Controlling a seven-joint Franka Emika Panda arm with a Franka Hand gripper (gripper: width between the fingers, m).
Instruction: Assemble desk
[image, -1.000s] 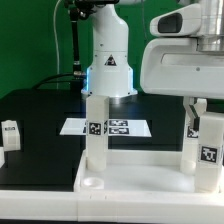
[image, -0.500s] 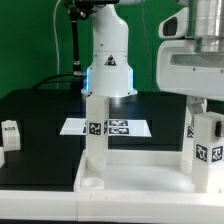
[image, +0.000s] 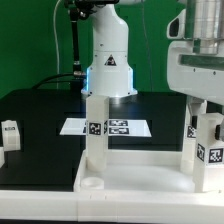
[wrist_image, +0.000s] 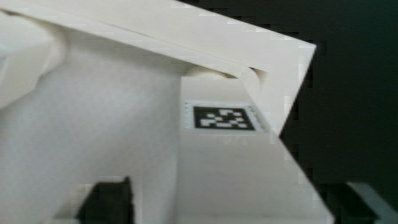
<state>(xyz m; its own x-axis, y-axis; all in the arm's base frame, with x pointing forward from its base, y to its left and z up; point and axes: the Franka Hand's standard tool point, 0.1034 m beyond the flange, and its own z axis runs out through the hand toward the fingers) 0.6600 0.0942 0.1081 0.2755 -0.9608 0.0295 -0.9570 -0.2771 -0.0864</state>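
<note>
The desk's white tabletop (image: 140, 166) lies rim-up at the front. Three white tagged legs stand on it: a far left leg (image: 95, 130), a far right leg (image: 190, 140) and a near right leg (image: 210, 155). My gripper (image: 206, 108) hangs over the top of the near right leg. In the wrist view that leg (wrist_image: 222, 150) fills the space between the jaws of the gripper (wrist_image: 228, 205), which is open, with a dark gap showing beside one finger (wrist_image: 365, 200). A screw hole (image: 92, 183) shows in the tabletop's near left corner.
A loose white tagged leg (image: 10, 133) lies on the black table at the exterior view's left. The marker board (image: 105, 127) lies behind the tabletop, in front of the robot's base (image: 108, 65). A green wall stands at the back.
The hand has turned above the near right leg, whose tags turned with it. The jaws now stand wider than before.
</note>
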